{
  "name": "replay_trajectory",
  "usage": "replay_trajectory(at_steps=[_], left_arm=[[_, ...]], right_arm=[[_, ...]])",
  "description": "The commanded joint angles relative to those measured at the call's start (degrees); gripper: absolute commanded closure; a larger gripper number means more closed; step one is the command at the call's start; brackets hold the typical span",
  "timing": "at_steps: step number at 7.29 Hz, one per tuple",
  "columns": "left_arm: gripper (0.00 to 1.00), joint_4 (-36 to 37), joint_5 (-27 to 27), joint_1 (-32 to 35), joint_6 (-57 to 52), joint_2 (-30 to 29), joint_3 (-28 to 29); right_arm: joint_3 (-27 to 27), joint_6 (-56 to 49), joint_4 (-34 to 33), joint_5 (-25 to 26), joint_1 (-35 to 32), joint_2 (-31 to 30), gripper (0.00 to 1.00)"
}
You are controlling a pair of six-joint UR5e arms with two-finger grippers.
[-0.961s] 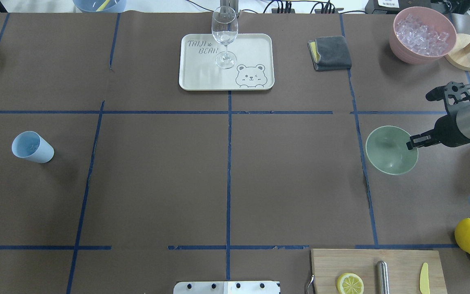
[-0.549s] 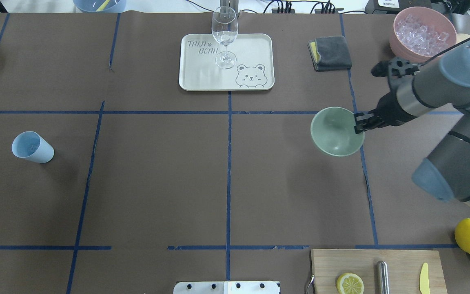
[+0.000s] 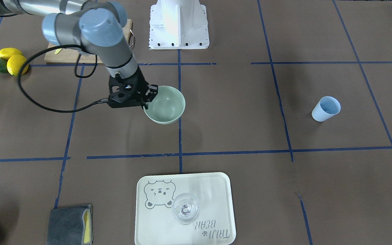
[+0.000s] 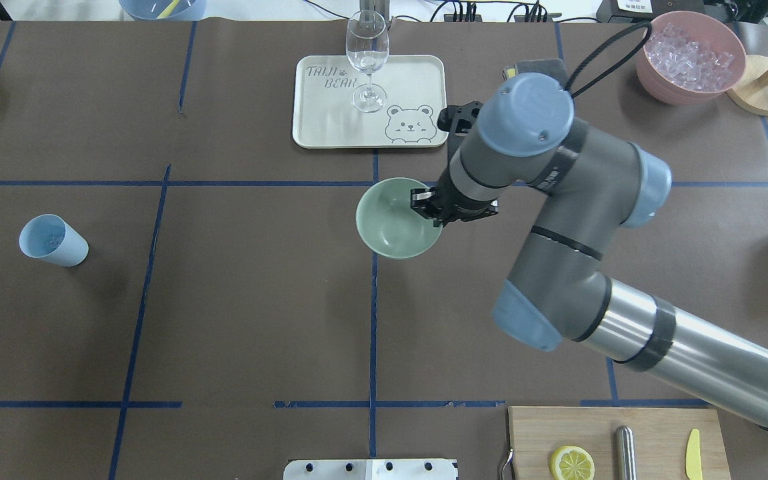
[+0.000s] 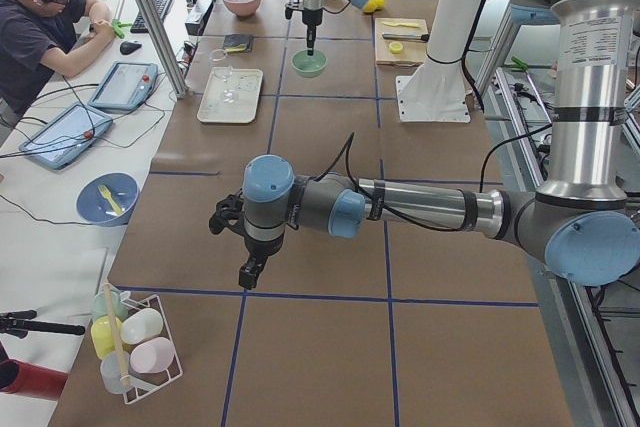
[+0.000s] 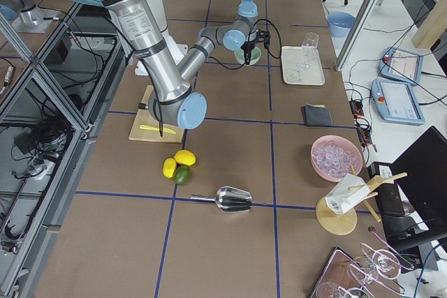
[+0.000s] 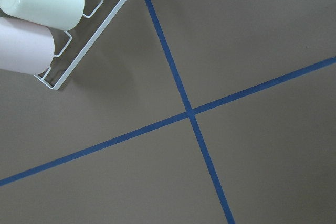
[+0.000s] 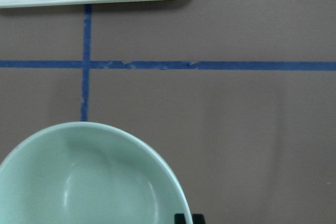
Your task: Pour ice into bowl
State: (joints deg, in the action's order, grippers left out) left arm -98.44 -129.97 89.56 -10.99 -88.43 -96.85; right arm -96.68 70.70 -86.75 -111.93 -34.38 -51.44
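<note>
The pale mint-green bowl (image 4: 391,223) is at the table's middle, just in front of the tray, and looks empty (image 8: 89,182). My right gripper (image 4: 426,203) is shut on the bowl's right rim, the left rim seen from across the table. The bowl (image 3: 167,105) is held above the centre blue line. The ice (image 4: 689,48) is a pile of small clear cubes in the pink container (image 4: 651,73) at the far right. My left gripper (image 5: 250,272) shows only in the exterior left view, well above bare table; I cannot tell if it is open or shut.
A cream tray (image 4: 411,80) with a clear wine glass (image 4: 367,60) stands behind the bowl. A light blue cup (image 4: 53,240) stands at the left. A grey cloth (image 3: 70,219), a cutting board (image 4: 651,427), lemons (image 3: 12,61), a metal scoop (image 6: 230,199) and a cup rack (image 7: 79,24) are around.
My right arm has carried the bowl leftward, from the table's right side to its middle, with the gripper still shut on the rim.
</note>
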Motion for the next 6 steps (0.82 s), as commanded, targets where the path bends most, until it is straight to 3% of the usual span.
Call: replay_trajectory(at_steps=[1, 6], left_arm=[[0.00, 0.00, -0.11, 0.00, 0.00, 0.02, 0.00], [0.00, 0.00, -0.11, 0.00, -0.09, 0.46, 0.09]], right_arm=[[5.00, 3.75, 0.09, 2.68, 4.49, 3.81, 1.00], [6.24, 3.13, 0.26, 2.86, 5.12, 2.75, 1.00]])
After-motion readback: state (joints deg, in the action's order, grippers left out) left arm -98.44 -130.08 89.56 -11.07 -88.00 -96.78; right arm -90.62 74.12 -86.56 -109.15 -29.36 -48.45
